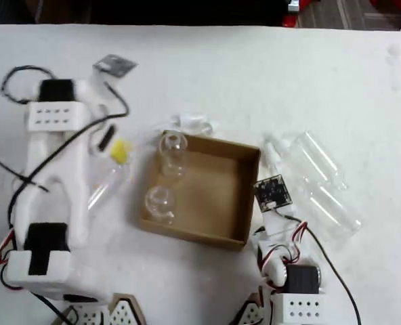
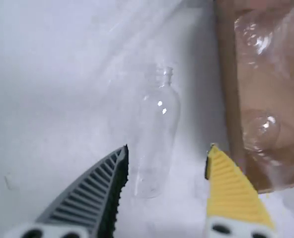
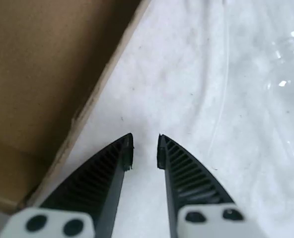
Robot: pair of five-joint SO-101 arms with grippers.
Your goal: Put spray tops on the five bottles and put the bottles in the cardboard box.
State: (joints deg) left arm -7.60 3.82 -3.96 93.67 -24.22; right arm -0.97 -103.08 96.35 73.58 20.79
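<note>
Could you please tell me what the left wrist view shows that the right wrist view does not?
Left wrist view only: the left gripper, jaws open, before an uncapped clear bottle lying on the table, and two bottles in the cardboard box. Right wrist view only: the right gripper, jaws slightly apart, and part of another clear bottle. Both: the cardboard box and the table.

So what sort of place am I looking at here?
Likely a robotics lab bench: the wired left arm and right arm sit at a white table, with clear bottles and a cardboard box set out.
</note>
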